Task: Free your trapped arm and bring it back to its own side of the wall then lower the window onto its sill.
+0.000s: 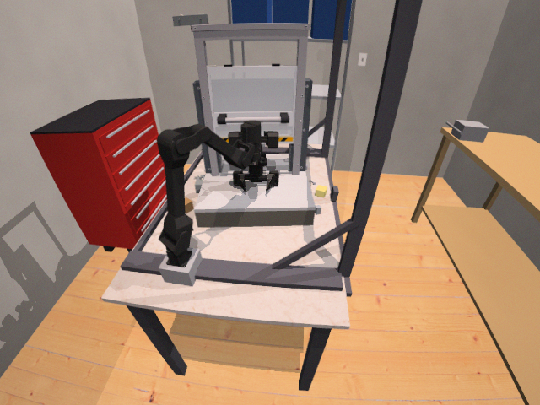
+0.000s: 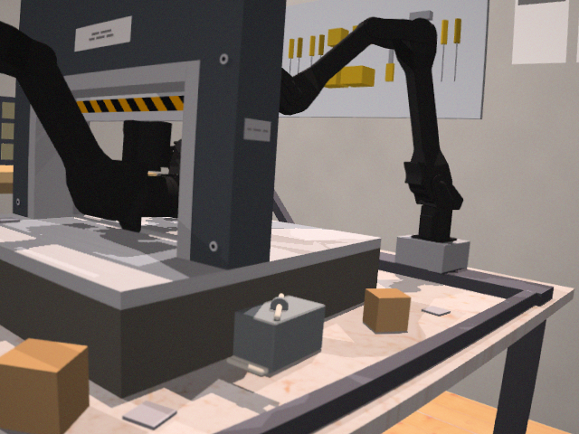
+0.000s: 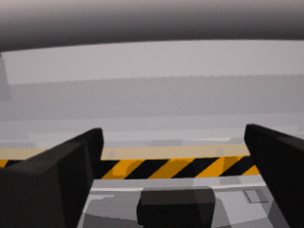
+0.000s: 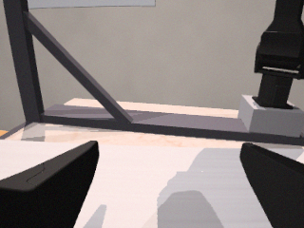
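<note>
From left to right, a red metal cabinet with a flat black top stands by the wall, its drawers shut and their contents hidden. A matte black left arm rises from a smooth grey block and bends toward the window. A plain brown cube sits beside the broad, pale-topped platform on the marbled tabletop.

In the middle, the window, a glassy panel with a round bar handle and a black-and-yellow striped lower edge, stands raised above its sill inside a grey frame. The left jaws are released, facing the panel near its handle. Beneath the striped edge, the right arm reaches through the opening; its jaws are spread above the platform on the left arm's side.

Farther right are a small yellow cube and a wooden workbench carrying a grey box.
</note>
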`<state>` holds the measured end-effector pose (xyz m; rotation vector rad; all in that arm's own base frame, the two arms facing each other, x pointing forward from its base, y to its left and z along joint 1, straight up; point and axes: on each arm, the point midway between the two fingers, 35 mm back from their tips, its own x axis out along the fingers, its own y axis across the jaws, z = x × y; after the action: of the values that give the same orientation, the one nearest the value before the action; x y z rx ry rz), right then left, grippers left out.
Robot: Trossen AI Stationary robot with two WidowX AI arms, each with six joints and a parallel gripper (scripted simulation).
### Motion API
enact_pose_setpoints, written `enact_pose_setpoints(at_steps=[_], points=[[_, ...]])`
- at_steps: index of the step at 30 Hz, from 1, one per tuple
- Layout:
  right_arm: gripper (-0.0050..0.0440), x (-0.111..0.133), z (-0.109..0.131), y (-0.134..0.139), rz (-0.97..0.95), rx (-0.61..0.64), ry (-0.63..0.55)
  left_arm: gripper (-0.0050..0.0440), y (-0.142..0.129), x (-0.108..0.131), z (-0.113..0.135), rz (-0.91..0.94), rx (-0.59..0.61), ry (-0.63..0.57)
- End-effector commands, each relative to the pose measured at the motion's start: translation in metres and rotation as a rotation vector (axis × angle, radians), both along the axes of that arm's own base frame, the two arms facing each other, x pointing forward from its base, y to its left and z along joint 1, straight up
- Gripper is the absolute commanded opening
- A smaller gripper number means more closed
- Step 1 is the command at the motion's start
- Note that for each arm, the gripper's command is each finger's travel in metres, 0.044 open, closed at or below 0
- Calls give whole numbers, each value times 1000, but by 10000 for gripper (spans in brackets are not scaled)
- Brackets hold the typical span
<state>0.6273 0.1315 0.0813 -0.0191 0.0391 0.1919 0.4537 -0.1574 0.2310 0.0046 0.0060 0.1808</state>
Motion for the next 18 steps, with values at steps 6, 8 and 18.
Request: enact_pose_setpoints(at_steps=[6, 8, 18], points=[[400, 3, 39, 1, 0, 15, -72, 400, 2, -1, 37, 2, -32, -50], [400, 3, 39, 1, 0, 15, -72, 400, 2, -1, 39, 1, -31, -48], [400, 3, 39, 1, 0, 15, -72, 400, 3, -2, 52, 1, -34, -51]])
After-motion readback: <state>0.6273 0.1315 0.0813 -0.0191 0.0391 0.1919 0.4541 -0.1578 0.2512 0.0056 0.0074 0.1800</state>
